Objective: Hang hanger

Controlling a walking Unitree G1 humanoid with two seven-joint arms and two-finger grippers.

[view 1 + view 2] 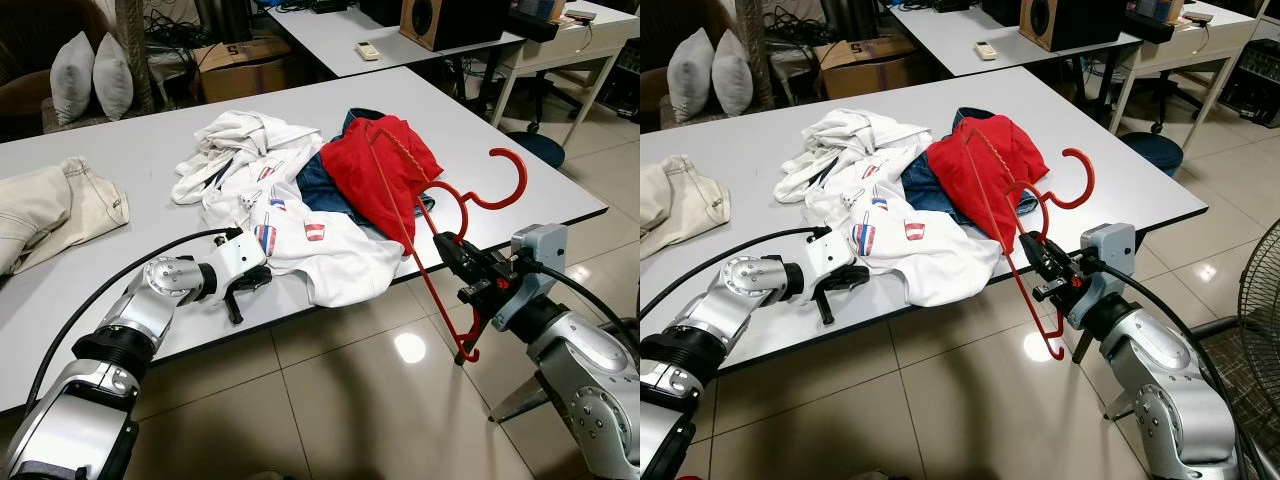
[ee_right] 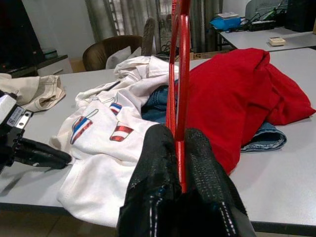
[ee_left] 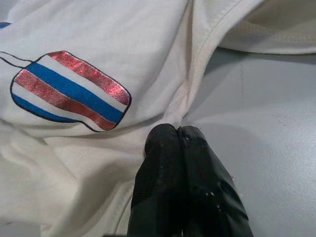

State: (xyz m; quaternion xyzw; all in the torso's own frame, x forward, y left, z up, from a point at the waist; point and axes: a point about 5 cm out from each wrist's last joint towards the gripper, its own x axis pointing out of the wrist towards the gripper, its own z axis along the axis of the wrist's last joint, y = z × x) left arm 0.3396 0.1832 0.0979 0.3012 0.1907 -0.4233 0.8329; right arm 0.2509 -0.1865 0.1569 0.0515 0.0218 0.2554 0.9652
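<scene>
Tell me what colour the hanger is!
Red. The hanger shows best in the left eye view, held by the right end effector.

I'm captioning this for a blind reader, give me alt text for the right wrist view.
The right gripper is shut on a red hanger that rises between its black fingers. Beyond it, a white shirt, a red garment and jeans lie piled on a grey table, with the left gripper at the shirt's edge.

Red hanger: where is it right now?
The red hanger is clamped in the right hand off the table's near right edge, hook up beside the red garment, lower end hanging below the tabletop.
</scene>
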